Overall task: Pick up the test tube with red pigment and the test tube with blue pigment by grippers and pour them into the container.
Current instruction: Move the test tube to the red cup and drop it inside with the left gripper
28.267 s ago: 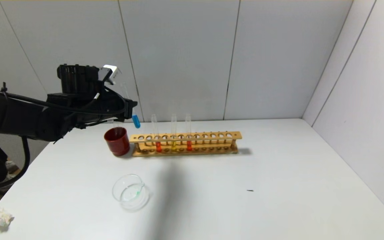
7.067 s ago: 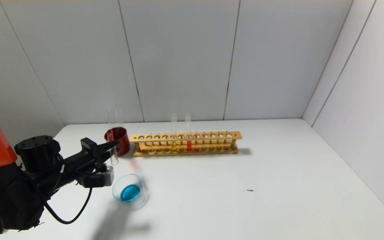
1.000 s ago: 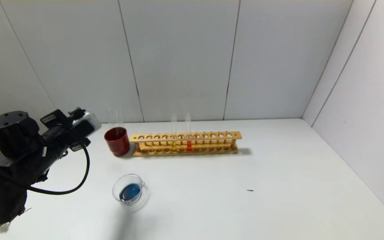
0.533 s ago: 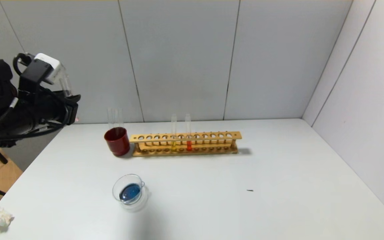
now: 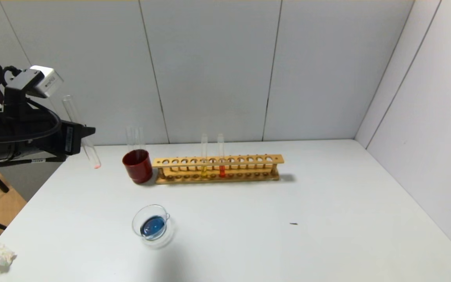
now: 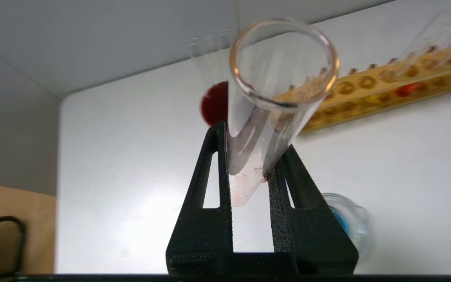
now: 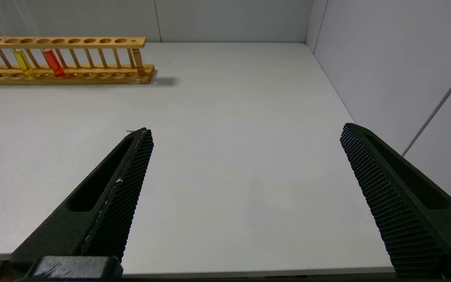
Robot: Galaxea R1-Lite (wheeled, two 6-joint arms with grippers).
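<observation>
My left gripper (image 5: 85, 135) is shut on the test tube with red pigment (image 5: 92, 154), held nearly upright above the table's far left, left of the dark red cup (image 5: 137, 166). Only pinkish residue shows at its round bottom. In the left wrist view the gripper (image 6: 251, 156) clamps this tube (image 6: 280, 78) around its middle. The container (image 5: 153, 225) sits front left and holds dark blue liquid; it also shows in the left wrist view (image 6: 347, 219). No tube with blue liquid shows. My right gripper (image 7: 247, 129) is open and empty over the table's right front.
Two empty clear tubes (image 5: 135, 137) stand in the red cup. The wooden rack (image 5: 249, 160) behind holds a yellow tube (image 5: 204, 154) and an orange-red tube (image 5: 221, 154). Crumpled paper (image 5: 0, 256) lies at the front left corner. A wall stands on the right.
My left arm has risen from low at the table's left and turned the held tube upright; in the last half second it has barely moved.
</observation>
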